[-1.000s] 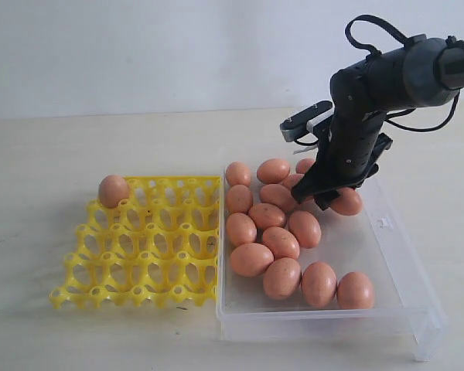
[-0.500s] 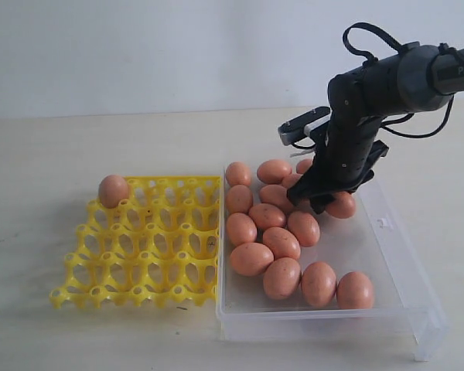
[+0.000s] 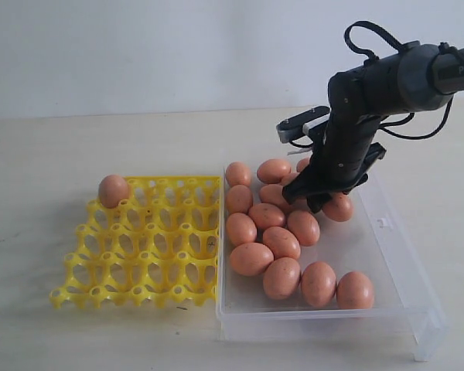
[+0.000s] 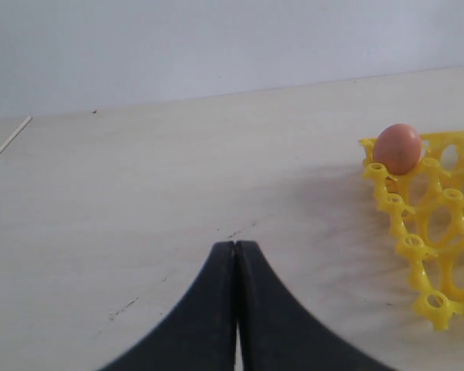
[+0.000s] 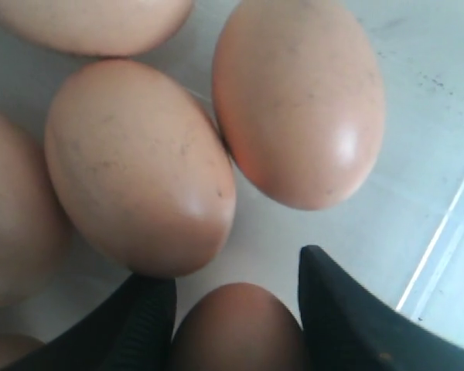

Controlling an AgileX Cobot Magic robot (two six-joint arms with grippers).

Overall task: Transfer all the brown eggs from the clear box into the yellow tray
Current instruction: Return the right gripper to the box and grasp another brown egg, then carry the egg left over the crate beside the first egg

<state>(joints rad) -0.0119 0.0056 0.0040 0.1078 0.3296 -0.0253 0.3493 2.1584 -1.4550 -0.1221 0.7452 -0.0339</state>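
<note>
the right claw (image 3: 309,201) is down inside the clear box (image 3: 387,232), fingers spread wide on either side of one brown egg (image 5: 236,328). whether they press it i cannot tell. only that egg's rounded end shows, so its long axis is unclear. just beyond the tips lie two more eggs (image 5: 139,166), on their sides and touching, their long axes nearly parallel and leading away from the claw. the yellow tray (image 3: 139,255) sits well apart from this claw, past the egg cluster, with a lone egg (image 3: 114,190) in a far corner cup. the left claw (image 4: 236,247) is pressed fully together, holding nothing, over the table (image 4: 139,193), with the lone egg ahead of it.
</note>
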